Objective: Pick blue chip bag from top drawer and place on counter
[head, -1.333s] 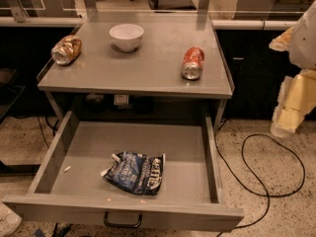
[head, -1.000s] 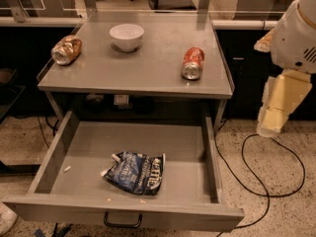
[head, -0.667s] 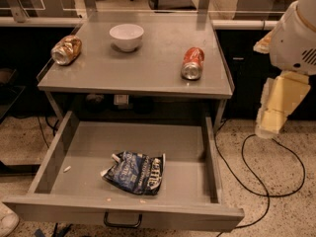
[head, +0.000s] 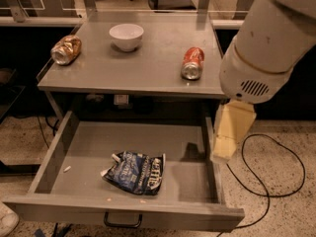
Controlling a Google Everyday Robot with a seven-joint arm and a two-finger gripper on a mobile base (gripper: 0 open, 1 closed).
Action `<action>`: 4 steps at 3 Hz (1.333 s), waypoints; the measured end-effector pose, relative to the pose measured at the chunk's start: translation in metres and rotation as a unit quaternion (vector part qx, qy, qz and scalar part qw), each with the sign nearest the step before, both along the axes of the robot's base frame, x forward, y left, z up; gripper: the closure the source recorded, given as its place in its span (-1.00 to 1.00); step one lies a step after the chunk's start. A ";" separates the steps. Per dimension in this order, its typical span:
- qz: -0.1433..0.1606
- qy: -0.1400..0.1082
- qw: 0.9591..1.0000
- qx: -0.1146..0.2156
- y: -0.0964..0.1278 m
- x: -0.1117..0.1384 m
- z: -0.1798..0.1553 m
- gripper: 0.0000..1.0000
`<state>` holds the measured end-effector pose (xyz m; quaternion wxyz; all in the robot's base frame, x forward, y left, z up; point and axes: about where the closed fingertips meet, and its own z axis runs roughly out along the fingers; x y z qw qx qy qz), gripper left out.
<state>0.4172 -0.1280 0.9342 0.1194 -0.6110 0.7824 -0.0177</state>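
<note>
The blue chip bag (head: 134, 172) lies crumpled and flat on the floor of the open top drawer (head: 59, 147), near its front, slightly left of the middle. The counter (head: 148, 68) stands above and behind the drawer. My gripper (head: 230, 131) hangs from the large white arm at the right, pointing down over the drawer's right wall. It is well to the right of the bag and above it, not touching it, and nothing shows in it.
On the counter lie a crushed gold-brown can (head: 66, 49) at the left, a white bowl (head: 126, 36) at the back middle and a red soda can (head: 192, 62) at the right. A black cable (head: 276, 181) loops on the floor to the right.
My arm has swung left from the right edge of view, and the gripper now hangs over the drawer's right wall. The bag and the counter items have not moved.
</note>
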 end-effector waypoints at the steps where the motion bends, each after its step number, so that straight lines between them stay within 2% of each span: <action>1: -0.003 0.003 1.000 0.002 0.004 -0.002 -0.003 -1.00; 2: 0.001 -0.001 1.000 0.010 0.009 -0.004 -0.002 -1.00; 4: 0.022 0.022 0.998 0.061 0.069 -0.004 -0.059 -1.00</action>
